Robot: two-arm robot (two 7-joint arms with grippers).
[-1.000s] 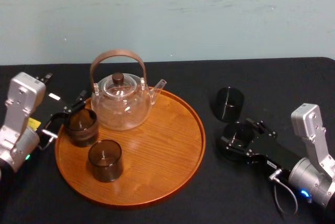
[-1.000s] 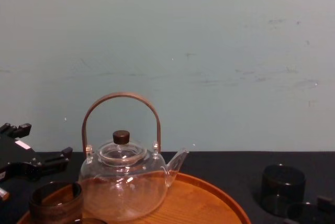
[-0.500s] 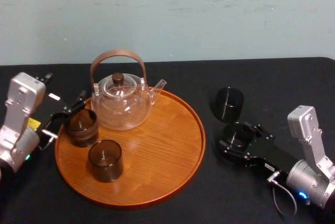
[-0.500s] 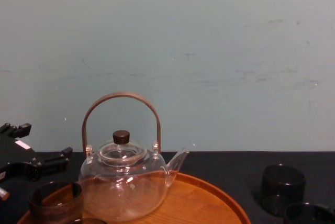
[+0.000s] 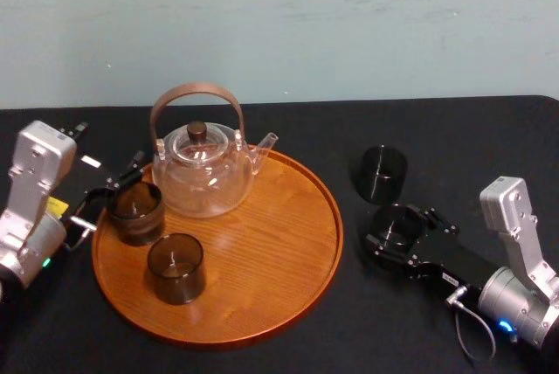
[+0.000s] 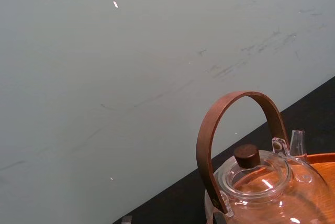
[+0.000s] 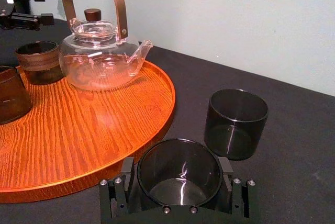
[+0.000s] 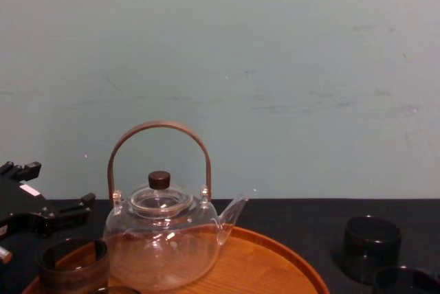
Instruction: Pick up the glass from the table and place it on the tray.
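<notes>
The right gripper (image 7: 178,182) sits low over the black worktop (image 5: 489,147), its two fingers open on opposite sides of the glass (image 7: 179,174), a dark, smoky tumbler standing upright with its mouth open to the top. The glass rests on the worktop rather than on the tray (image 5: 262,295), which lies just off the gripper's left, its raised rim close to the left finger but apart from it. Just beyond the gripper's fingertips, on the far side of the glass between the fingers, stands a second dark glass (image 5: 383,173), near the first one but not touching it. On the tray, farther off to the gripper's left, are a clear glass teapot (image 5: 203,175) with a brown hoop handle and a dark knob on its lid, a banded brown glass (image 5: 135,211) and a plain brown glass (image 5: 175,266), all upright. The left gripper (image 5: 109,189) is at the tray's far edge from the right gripper, beside the banded brown glass, with its fingers spread apart and nothing between them.
</notes>
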